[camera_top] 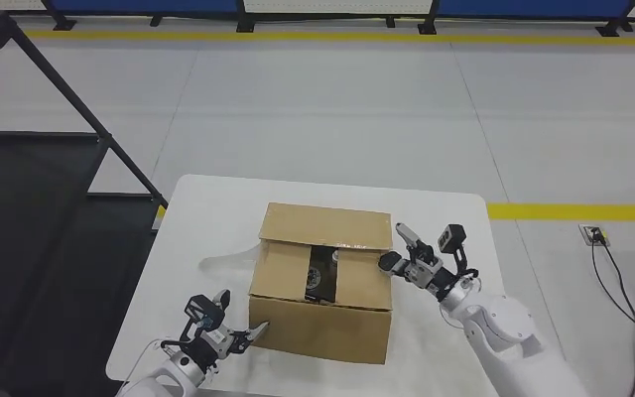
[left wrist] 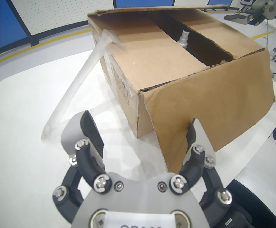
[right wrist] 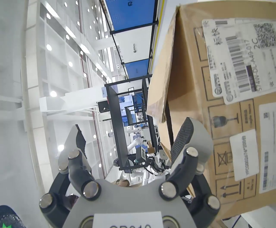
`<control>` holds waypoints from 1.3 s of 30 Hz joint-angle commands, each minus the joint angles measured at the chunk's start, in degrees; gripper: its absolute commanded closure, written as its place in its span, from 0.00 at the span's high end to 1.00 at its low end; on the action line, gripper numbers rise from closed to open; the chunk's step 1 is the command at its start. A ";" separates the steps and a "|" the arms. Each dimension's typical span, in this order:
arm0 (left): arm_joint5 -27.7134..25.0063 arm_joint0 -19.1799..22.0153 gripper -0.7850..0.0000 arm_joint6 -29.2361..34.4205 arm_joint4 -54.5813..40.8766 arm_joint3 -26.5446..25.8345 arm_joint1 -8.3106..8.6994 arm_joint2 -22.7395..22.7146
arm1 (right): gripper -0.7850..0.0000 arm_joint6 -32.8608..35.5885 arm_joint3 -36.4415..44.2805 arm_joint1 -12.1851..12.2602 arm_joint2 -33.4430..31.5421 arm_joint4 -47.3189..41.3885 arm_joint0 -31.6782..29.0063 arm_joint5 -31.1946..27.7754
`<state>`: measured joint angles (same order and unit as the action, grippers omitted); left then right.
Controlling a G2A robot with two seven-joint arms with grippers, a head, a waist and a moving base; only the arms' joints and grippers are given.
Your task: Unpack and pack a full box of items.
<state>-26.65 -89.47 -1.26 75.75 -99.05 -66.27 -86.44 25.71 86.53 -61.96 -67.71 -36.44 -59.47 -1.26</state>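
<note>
My left hand (left wrist: 140,121) and right hand (right wrist: 132,125), both spread, flank the brown cardboard box (camera_top: 317,332) on the white desk (camera_top: 203,228).

This looks like a large robotics test hall. Around the white table (camera_top: 198,218) spreads smooth grey floor (camera_top: 347,99) marked with yellow lines (camera_top: 298,36). Beyond the table stand blue partition panels (right wrist: 129,17), black frames (right wrist: 116,129) and another robot arm (right wrist: 134,143), under a high ceiling with round lamps (right wrist: 53,93).
</note>
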 commanded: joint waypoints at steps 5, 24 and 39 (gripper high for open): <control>-0.24 -0.13 1.00 -0.47 0.31 0.45 0.09 0.28 | 1.00 -8.72 -0.82 -1.70 2.93 0.83 3.70 -1.80; -0.32 0.11 1.00 -0.91 0.60 0.82 0.22 2.00 | 1.00 -25.68 -13.17 -7.71 11.70 5.93 20.22 -1.15; -0.25 0.17 1.00 -0.78 0.46 0.63 0.40 2.41 | 1.00 -29.87 -30.67 -13.53 18.14 7.80 30.58 -1.11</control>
<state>-26.85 -89.29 -2.02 76.21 -98.41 -65.89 -84.06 -4.54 56.94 -75.19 -49.76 -28.59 -29.39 -2.42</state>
